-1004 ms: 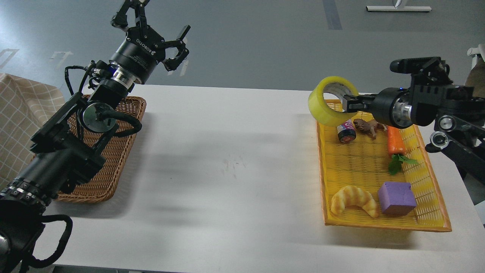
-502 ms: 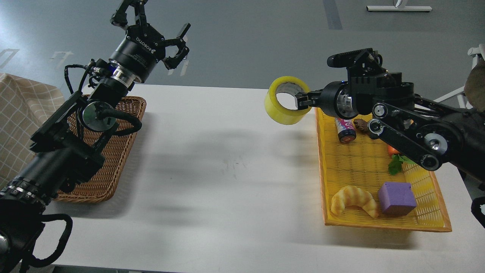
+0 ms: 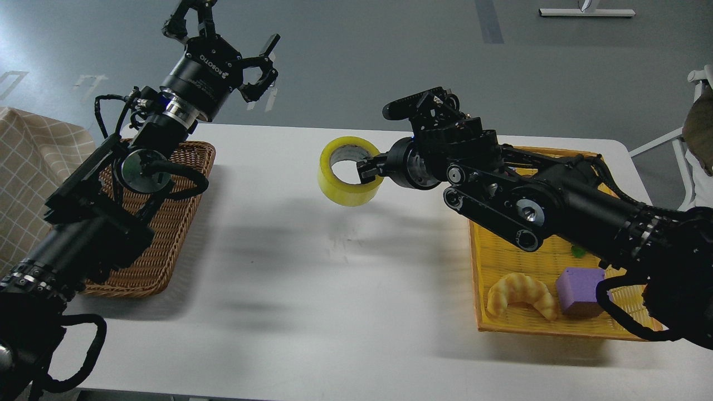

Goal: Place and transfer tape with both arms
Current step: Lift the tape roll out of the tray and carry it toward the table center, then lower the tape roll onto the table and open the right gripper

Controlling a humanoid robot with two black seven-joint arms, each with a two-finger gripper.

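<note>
- Fingers of the right gripper (image 3: 369, 169) are pinching the wall of the tape (image 3: 347, 172), one inside the grey-white core and the rest on the outer yellow band, so the roll is hanging clamped at the end of the right arm (image 3: 535, 203).
- Tape is sitting in the air above the white table (image 3: 334, 312), over its far middle part, with its open core facing the camera and its shadow falling on the tabletop below.
- Left gripper (image 3: 231, 47) is standing raised beyond the table's far edge with its fingers (image 3: 262, 83) spread wide and holding nothing.
- Left arm (image 3: 111, 200) is crossing above the brown wicker basket (image 3: 167, 245), which is lying along the table's left edge.
- Between the roll and the left gripper, a wide stretch of bare tabletop and free air is lying open; the two grippers are well apart.
- Right arm is reaching across the far-left corner and far part of the yellow tray (image 3: 529, 328), covering much of its contents.
- Croissant toy (image 3: 521, 294) and purple block (image 3: 579, 289) are lying side by side at the tray's near end, just inside its front rim.
- Tray is sitting close to the table's right edge; the near half of the table, from basket to tray, is bearing nothing but shadows.
- Checked cloth (image 3: 33, 167) is showing at the far left, beside the basket.
</note>
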